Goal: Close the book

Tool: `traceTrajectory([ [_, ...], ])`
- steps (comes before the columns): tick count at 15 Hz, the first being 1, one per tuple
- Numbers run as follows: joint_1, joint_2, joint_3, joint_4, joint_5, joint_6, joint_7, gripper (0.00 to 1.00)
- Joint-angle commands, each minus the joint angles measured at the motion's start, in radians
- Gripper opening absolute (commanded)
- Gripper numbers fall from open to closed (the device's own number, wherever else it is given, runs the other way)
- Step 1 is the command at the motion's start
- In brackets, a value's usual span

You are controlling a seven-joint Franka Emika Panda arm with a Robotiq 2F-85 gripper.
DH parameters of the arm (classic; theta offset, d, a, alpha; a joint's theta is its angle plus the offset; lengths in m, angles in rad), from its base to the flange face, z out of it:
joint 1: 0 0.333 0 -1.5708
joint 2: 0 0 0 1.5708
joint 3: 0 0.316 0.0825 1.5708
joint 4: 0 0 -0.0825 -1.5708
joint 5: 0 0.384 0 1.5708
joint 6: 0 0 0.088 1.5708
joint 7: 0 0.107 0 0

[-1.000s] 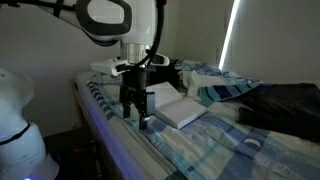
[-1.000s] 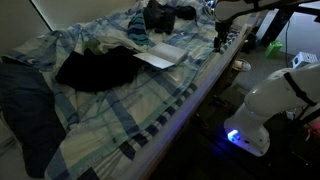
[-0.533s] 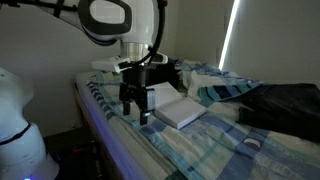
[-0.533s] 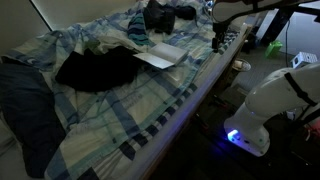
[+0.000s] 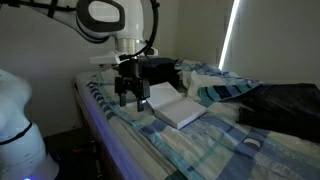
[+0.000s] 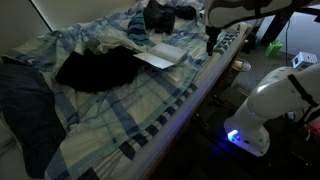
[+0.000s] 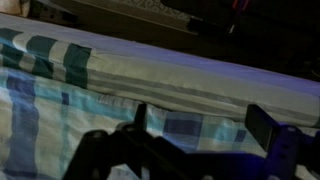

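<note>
The book (image 5: 178,108) with plain white pages lies flat on the bed, on the blue-and-white plaid bedding (image 5: 185,148), with its white pages facing up. In an exterior view the book (image 6: 160,55) sits near the edge, close to a bulky black bag (image 6: 95,68). The black robot gripper (image 5: 131,101) hangs over the edge of the bedding, just beside the book and not touching it. In the wrist view the gripper (image 7: 200,130) is spread wide and holds nothing, with only plaid bedding (image 7: 60,80) under it.
</note>
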Motion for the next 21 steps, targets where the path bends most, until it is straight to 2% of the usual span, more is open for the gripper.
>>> traceTrajectory([
  [1, 0.056, -0.055, 0.048, -0.029, 0.022, -0.017, -0.014, 1.00],
  [8, 0.150, -0.043, 0.086, 0.001, 0.051, -0.010, -0.045, 1.00],
  [9, 0.137, -0.033, 0.085, -0.009, 0.042, -0.001, -0.011, 1.00],
  [15, 0.147, -0.033, 0.087, -0.004, 0.043, -0.001, -0.019, 1.00],
  [21, 0.174, -0.029, 0.171, 0.008, 0.023, 0.016, 0.027, 1.00],
])
